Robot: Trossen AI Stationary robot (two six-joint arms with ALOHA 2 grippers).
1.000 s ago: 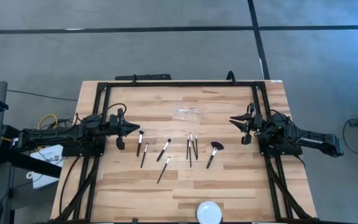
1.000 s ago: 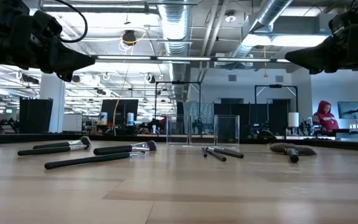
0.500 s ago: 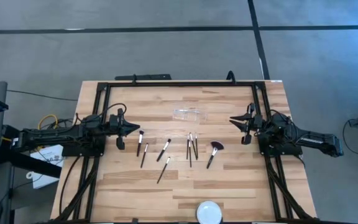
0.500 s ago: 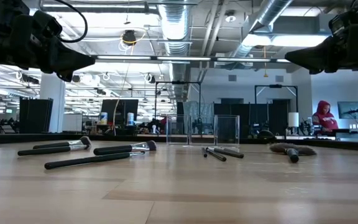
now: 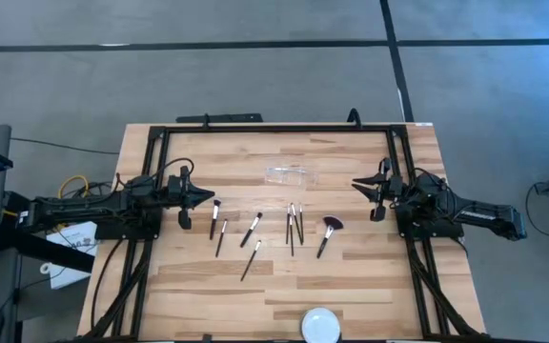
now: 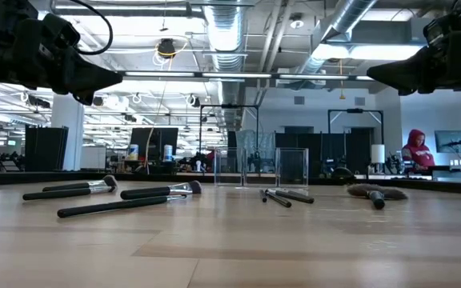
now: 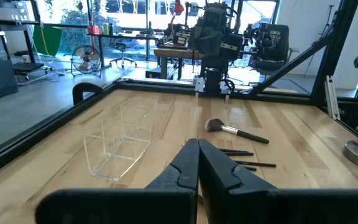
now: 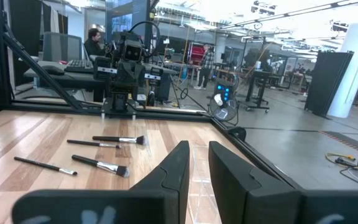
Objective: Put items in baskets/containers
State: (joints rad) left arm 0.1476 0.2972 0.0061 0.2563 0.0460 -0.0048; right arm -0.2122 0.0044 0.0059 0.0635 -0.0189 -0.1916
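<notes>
Brushes (image 5: 255,229) lie loose across the middle of the wooden table (image 5: 284,286), none in the clear container (image 5: 291,174), which sits empty toward 12 o'clock of them, well apart. Fan brush (image 5: 327,233) is at the 3 o'clock end of the row, head up toward 1, handle running down to 7. Three thin ones (image 5: 294,224) sit bunched just beside it at 9, long axes near 12–6. Two more (image 5: 217,227) at the 9 o'clock end, pale tips toward 12, slightly tilted. Between the groups two lie on a 1–7 slant, tips toward 1. All flat on the wood.

Left gripper (image 5: 212,197) hangs above the table at the 9 o'clock side, fingers clenched together, holding nothing. Right gripper (image 5: 355,184) hangs at the 3 o'clock side, fingers a narrow gap apart, nothing between them.

Table is light plank wood with a black frame (image 5: 274,127); white round disc (image 5: 320,325) at the 6 o'clock edge. Grey concrete floor around. Room behind: open workshop, ceiling ducts, desks, monitors, a person in a red hood (image 6: 416,149) far off.
</notes>
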